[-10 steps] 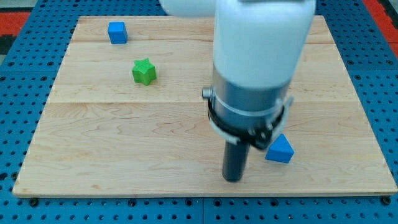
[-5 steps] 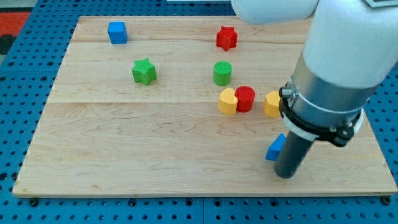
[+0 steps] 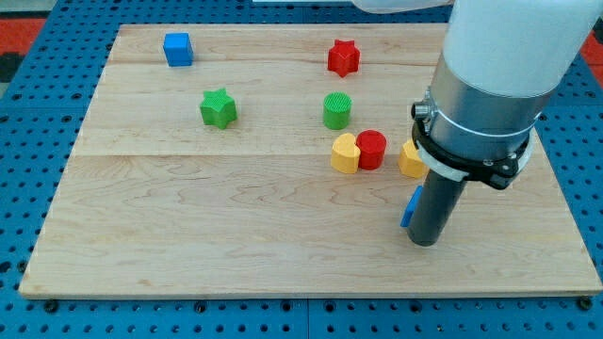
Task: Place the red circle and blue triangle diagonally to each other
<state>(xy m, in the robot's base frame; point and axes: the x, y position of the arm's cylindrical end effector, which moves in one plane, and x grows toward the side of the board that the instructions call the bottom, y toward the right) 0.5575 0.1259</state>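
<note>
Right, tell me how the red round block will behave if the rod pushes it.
The red round block looks rigid and flat-based, so it would probably slide rather than roll. It touches the yellow heart block, so a push from the view's right likely shoves both. My tip sits below it, by the blue triangle.

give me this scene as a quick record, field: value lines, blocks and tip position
surface: wooden board on blue pegboard
my tip: near the view's bottom right, against the blue triangle's right side
blue triangle: mostly hidden behind the rod
red circle: up and left of the triangle, touching the yellow heart
yellow heart
yellow block: partly hidden, shape unclear
green circle
red star
green star
blue cube: top left
</note>
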